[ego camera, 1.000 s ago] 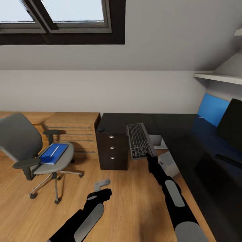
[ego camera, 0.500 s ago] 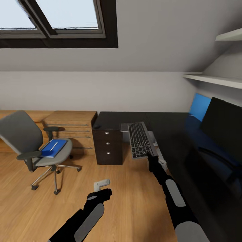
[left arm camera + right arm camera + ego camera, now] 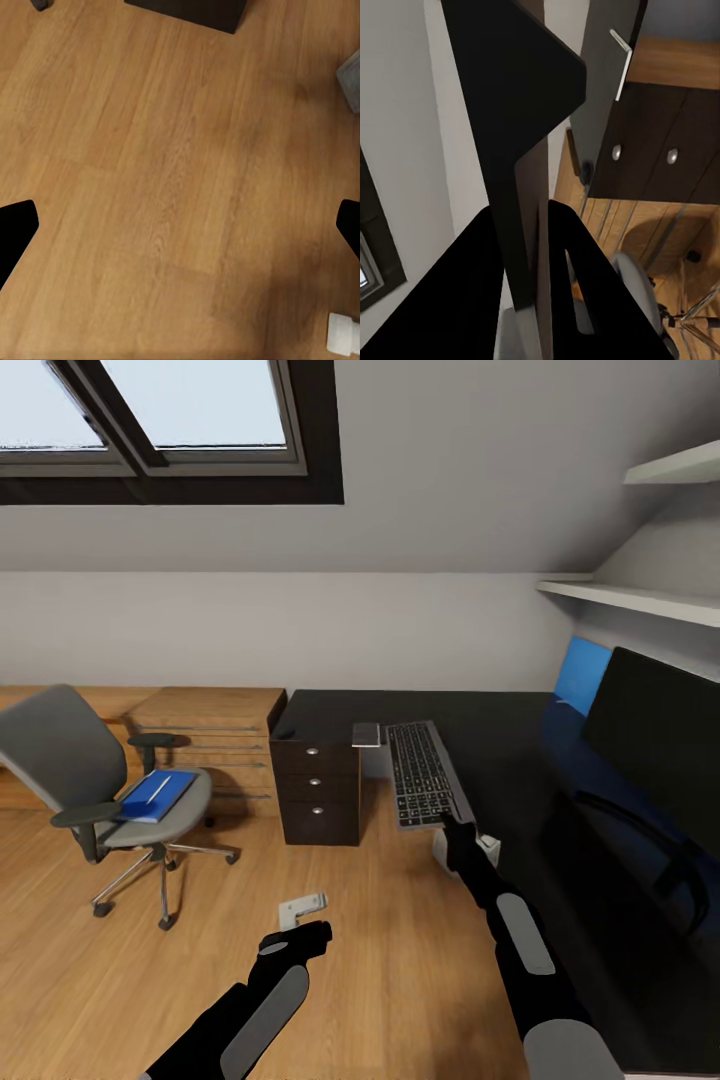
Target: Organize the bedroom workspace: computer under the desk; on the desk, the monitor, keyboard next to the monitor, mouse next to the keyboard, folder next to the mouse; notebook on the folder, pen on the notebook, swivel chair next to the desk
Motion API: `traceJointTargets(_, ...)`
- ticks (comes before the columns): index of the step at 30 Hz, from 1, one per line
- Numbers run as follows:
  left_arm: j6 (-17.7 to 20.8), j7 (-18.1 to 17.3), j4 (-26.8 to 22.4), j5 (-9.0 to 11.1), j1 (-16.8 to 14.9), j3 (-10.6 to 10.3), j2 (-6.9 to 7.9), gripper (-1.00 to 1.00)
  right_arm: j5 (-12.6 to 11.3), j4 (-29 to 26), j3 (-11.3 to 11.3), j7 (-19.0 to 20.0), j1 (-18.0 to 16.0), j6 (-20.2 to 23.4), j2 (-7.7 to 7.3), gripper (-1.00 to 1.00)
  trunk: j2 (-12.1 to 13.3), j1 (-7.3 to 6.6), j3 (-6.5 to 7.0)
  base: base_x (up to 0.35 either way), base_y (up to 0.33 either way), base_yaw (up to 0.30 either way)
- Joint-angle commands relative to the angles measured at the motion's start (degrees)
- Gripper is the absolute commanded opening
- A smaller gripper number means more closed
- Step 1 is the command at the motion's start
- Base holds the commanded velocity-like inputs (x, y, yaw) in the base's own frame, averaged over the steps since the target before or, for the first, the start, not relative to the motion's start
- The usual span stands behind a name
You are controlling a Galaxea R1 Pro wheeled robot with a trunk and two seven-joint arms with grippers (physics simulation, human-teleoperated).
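My right gripper is shut on the near end of the black keyboard, holding it at the front edge of the black desk. In the right wrist view the keyboard shows edge-on between the right gripper's fingers. The monitor stands on the desk at the right. A dark mouse sits on the desk's left corner. The swivel chair at left carries the blue folder and white pen. The pale computer peeks out under the desk. My left gripper hangs open over the floor.
A small flat grey rectangle, perhaps the notebook, lies on the desk beside the keyboard. Black drawers stand under the desk's left end, next to a low oak drawer unit. A blue panel and shelves line the right wall.
The camera has swung right, bringing more of the monitor into view. My right gripper has carried the keyboard a little to the right, away from the drawers. The left arm has not moved.
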Motion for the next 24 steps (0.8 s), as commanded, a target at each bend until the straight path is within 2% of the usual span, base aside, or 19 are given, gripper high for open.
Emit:
traceJointTargets(1, 0.2, 0.4, -0.1, 0.2, -0.1, -0.1, 0.03, 1.00, -0.5, 0.0, -0.3, 0.3, 0.0, 0.5, 0.07, -1.00, 0.0, 0.00, -0.07, -0.045, -0.064, 0.000)
traceJointTargets(10, 0.2, 0.5, -0.1, 0.2, -0.1, 0.0, 0.11, 1.00, -0.6, 0.1, -0.7, 0.3, 0.0, 0.5, 0.06, -1.00, 0.0, 0.00, -0.07, -0.144, -0.246, 0.000)
traceJointTargets(14, 0.2, 0.5, -0.1, 0.2, -0.1, 0.0, 0.12, 1.00, -0.7, 0.2, -0.6, 0.4, 0.0, 0.7, -0.82, -1.00, 0.0, 0.00, -0.07, -0.168, -0.296, 0.000)
traceJointTargets(18, 0.2, 0.5, -0.1, 0.1, -0.1, 0.1, 0.30, 1.00, -0.7, 0.2, -0.7, 0.4, 0.0, 0.7, -1.08, -1.00, 0.0, 0.00, -0.07, -0.095, -0.319, 0.000)
traceJointTargets(20, 0.2, 0.5, -0.1, 0.1, -0.1, 0.1, 0.49, 1.00, -2.2, 0.3, -0.7, 0.3, 0.0, 0.7, -1.15, -1.00, 0.0, 0.00, -0.07, -0.021, -0.339, 0.000)
traceJointTargets(21, 0.2, 0.5, -0.1, 0.1, -0.1, 0.1, 0.71, 1.00, -5.2, 0.4, -0.7, 0.1, 0.0, 0.7, -1.37, -1.00, 0.0, 0.00, -0.07, -0.005, -0.344, 0.000)
traceJointTargets(24, 0.1, 0.6, -0.1, 0.1, -0.1, 0.1, 0.82, 1.00, -7.2, 0.5, -0.7, -1.0, 0.0, 0.8, -1.58, -1.00, 0.0, 0.00, -0.07, -0.002, -0.345, 0.000)
